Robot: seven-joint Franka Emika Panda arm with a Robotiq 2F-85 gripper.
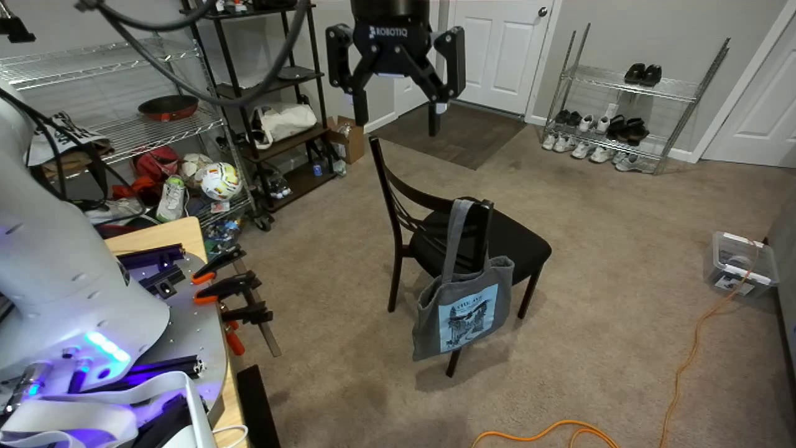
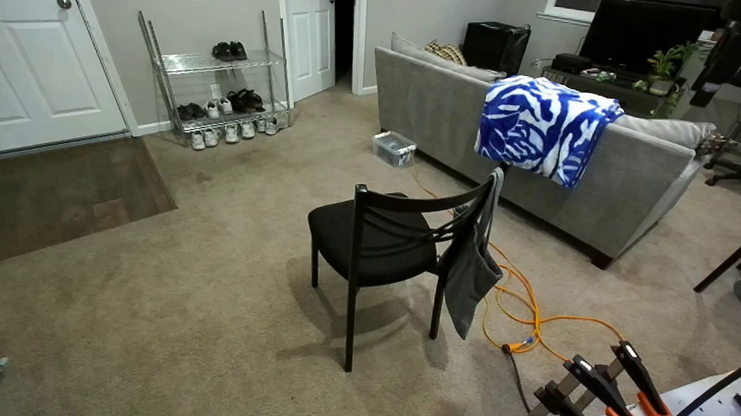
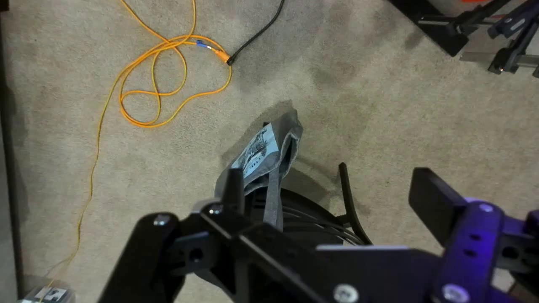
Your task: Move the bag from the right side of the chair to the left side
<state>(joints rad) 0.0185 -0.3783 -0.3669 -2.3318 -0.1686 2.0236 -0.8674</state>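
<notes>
Wrist view: the bag (image 3: 263,151) is being borne near the centre on the chair (image 3: 305,202), the gripper (image 3: 330,185) being held spread.

The bag (image 1: 467,311) is grey, chair (image 2: 388,259) black, blanket (image 2: 543,125) patterned blue and white.

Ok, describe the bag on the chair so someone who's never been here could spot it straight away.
Start at the grey sofa with the blue-and-white blanket; on the carpet behind it stands a black chair. From one end of its backrest hangs a grey tote bag by a strap. A pale blue printed panel sets it apart from the plain black chair.
</notes>
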